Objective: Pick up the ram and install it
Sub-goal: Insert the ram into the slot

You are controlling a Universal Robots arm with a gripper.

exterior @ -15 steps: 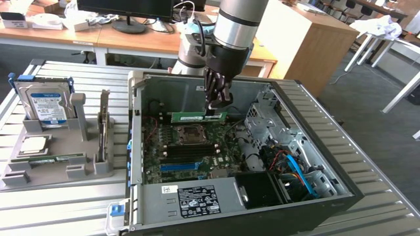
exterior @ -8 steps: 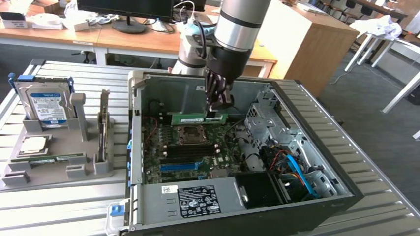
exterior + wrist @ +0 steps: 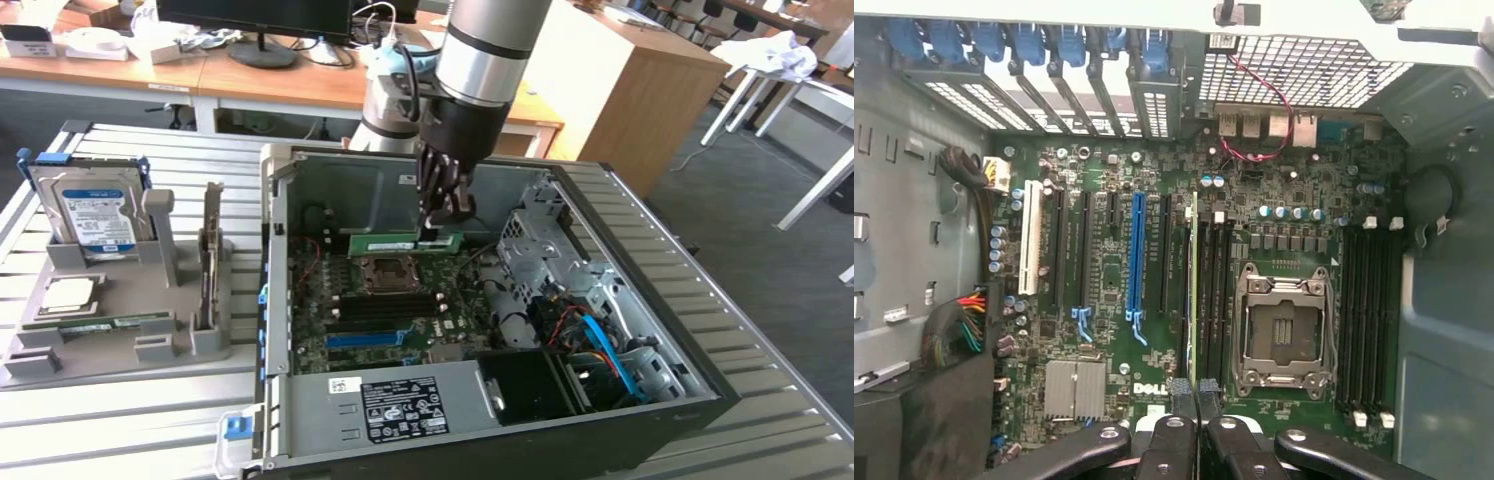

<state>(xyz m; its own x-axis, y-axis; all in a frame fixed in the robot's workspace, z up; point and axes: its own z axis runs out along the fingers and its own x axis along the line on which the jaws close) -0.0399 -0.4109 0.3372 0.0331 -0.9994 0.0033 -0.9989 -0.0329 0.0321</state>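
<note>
The ram (image 3: 394, 243) is a slim green stick, held on its long edge inside the open computer case (image 3: 274, 300). My gripper (image 3: 438, 232) reaches down from above and is shut on the ram's long upper edge. From the wrist camera the ram (image 3: 1194, 290) is seen edge-on as a thin green line. It runs out from my gripper (image 3: 1194, 392) over the dark slots (image 3: 1216, 290) beside the CPU socket (image 3: 1282, 330). Whether it touches a slot I cannot tell.
A blue slot (image 3: 1136, 250) and other card slots lie beside the ram, with further memory slots (image 3: 1369, 320) past the socket. Drive cages and cables (image 3: 587, 330) crowd the case's right in the exterior view. A grey fixture (image 3: 120, 350) at the left holds a hard drive (image 3: 94, 215) and an expansion card (image 3: 210, 260).
</note>
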